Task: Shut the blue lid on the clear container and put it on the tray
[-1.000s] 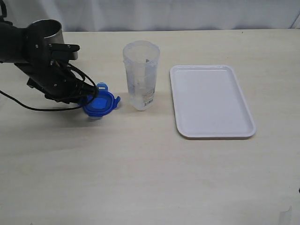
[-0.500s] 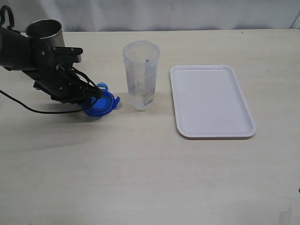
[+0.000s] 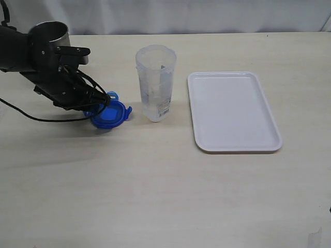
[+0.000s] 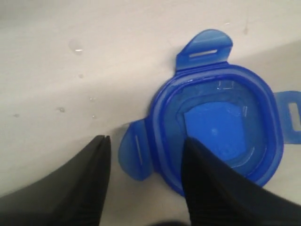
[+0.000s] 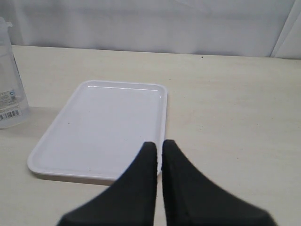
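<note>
- Left wrist view: astride blue lid (image 4: 221, 127) rim with left gripper (image 4: 143, 139) part-open, likely readying a pinch.
- Parked near tray (image 5: 103, 122) with right gripper (image 5: 158, 143) closed empty, presumably waiting.

At the left of the exterior view the left gripper (image 3: 102, 103) shows only as a dark mass of arm and cable. Its jaws can't be made out there, and it covers the left edge of the blue lid (image 3: 113, 114). The arm runs off the frame's left edge and hides the lower part of the steel cup (image 3: 50, 32) at upper left. The sticker (image 3: 164, 110) on the clear container (image 3: 155, 77) is too small to read.

In the left wrist view one lid tab is cut by the frame's edge. One of the jaws overlaps the rim, and I can't tell whether it touches.

In the right wrist view the container is sliced off by the edge. The right gripper (image 5: 159, 146), jaws pressed together, masks part of the rim of the tray (image 5: 99, 117).
</note>
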Action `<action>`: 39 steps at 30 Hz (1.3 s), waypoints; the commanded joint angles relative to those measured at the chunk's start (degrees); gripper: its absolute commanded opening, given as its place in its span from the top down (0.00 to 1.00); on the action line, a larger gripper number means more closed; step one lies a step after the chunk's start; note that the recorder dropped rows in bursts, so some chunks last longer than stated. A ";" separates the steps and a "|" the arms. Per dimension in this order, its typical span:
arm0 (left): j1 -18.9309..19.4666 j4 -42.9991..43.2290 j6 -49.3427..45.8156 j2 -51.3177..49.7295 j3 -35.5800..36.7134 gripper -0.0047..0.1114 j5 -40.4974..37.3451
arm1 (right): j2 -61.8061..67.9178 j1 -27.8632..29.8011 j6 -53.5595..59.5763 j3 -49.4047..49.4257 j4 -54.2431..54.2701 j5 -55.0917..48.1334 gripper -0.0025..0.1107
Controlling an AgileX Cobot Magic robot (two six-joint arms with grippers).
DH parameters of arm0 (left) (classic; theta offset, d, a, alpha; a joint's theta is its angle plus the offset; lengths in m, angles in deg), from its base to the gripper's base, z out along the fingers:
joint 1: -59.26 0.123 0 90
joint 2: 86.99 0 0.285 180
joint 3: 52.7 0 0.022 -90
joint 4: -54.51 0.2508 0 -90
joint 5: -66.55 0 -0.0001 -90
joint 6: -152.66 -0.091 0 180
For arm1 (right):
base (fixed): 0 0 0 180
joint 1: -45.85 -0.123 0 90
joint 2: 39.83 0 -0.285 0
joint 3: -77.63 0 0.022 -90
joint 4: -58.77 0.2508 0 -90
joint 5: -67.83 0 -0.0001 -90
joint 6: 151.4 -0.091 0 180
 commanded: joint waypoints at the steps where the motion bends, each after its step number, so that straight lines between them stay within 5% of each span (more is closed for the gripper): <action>1: 1.31 -0.12 -0.17 0.20 -0.15 0.58 -1.18 | -0.25 -0.22 0.00 0.10 -0.11 0.05 0.94; 9: 2.29 -2.18 -0.32 0.20 0.10 0.69 -0.66 | -0.25 -0.22 0.00 0.10 -0.11 0.05 0.94; 16: 2.29 -10.50 -7.63 -1.45 0.10 0.69 -1.04 | -0.25 -0.22 0.00 0.10 -0.11 0.05 0.94; 24: 2.29 -10.41 -8.17 -2.63 -0.02 0.70 0.39 | -0.25 -0.22 0.00 0.10 -0.11 0.05 0.94; 29: 2.29 -15.15 -10.56 -2.63 -0.02 0.88 0.28 | -0.25 -0.22 0.00 0.10 -0.11 0.05 0.94; 33: 2.29 -23.89 -20.16 -2.63 -0.02 0.88 -0.43 | -0.25 -0.22 0.00 0.10 -0.11 0.05 0.94; 39: 2.29 -23.80 -20.82 -2.55 -0.02 0.91 -0.67 | -0.25 -0.22 0.00 0.10 -0.11 0.05 0.94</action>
